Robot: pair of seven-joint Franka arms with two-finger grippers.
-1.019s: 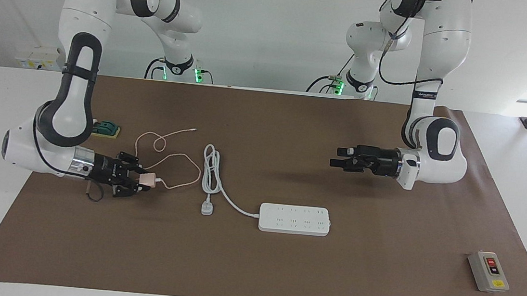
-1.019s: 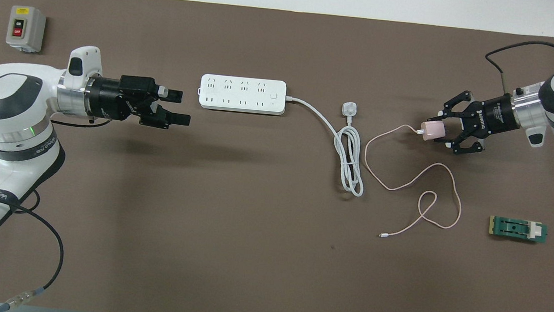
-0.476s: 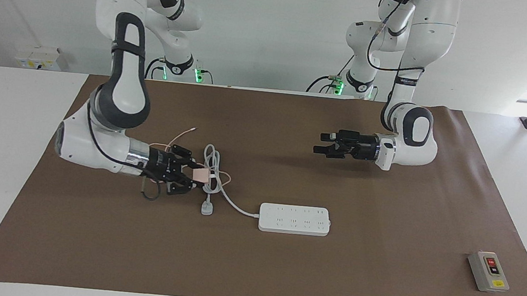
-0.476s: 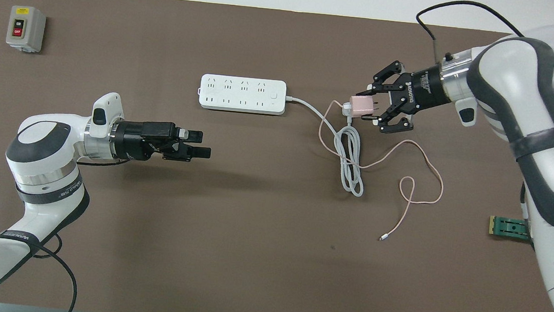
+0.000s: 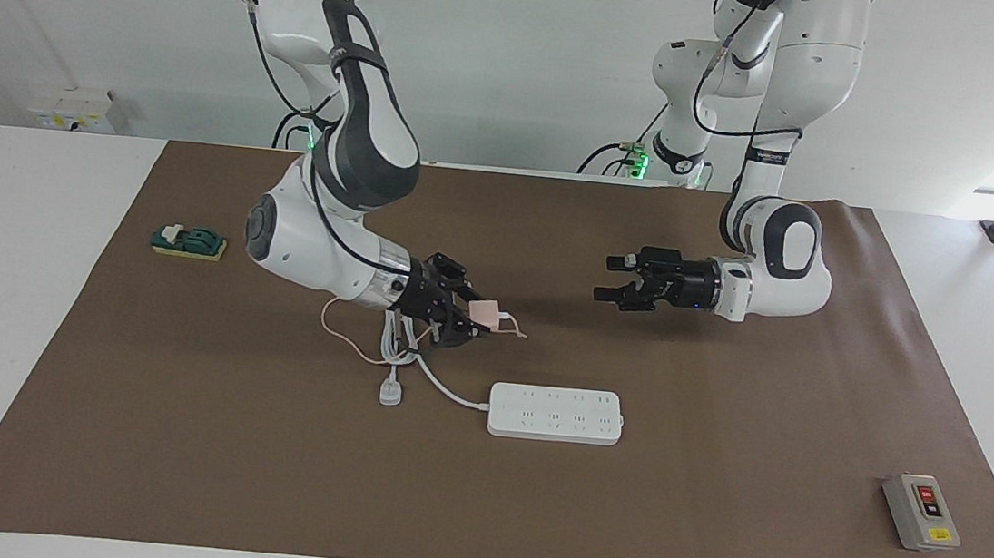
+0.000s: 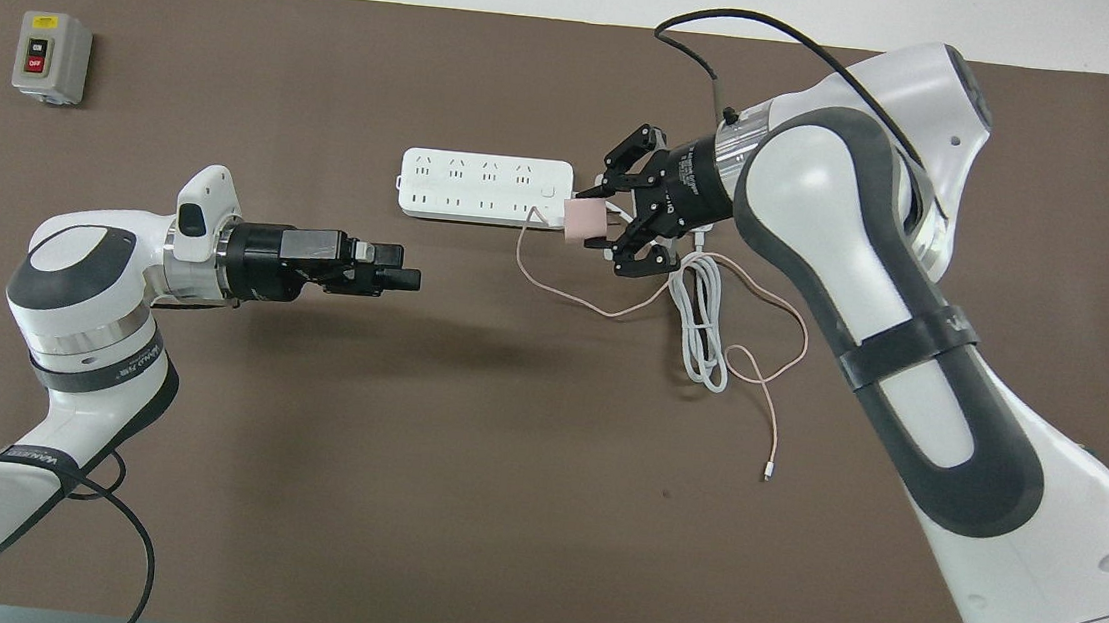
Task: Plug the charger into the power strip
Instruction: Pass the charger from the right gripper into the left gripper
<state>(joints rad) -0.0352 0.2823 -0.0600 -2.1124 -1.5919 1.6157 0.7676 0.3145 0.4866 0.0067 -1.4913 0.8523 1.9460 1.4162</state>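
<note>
Item one: right gripper (image 5: 477, 312), fingertips pinched on the charger (image 5: 486, 313), which I see lifted off the mat, just beside the cord end of the power strip (image 5: 555, 413) (from above it overlaps that end). Its thin pink cable (image 6: 771, 356) trails down and lies across the coiled white cord (image 6: 703, 330).

Item two: power strip, lying flat mid-table, its round white plug (image 5: 391, 393) beside it toward the right arm's end.

Item three: left gripper (image 5: 612, 277), fingers apart and holding nothing, held in the air over bare mat.

Item four: grey switch box (image 5: 921, 512), near the left arm's end.

Item five: green block (image 5: 188, 241), on the mat, near its edge.
</note>
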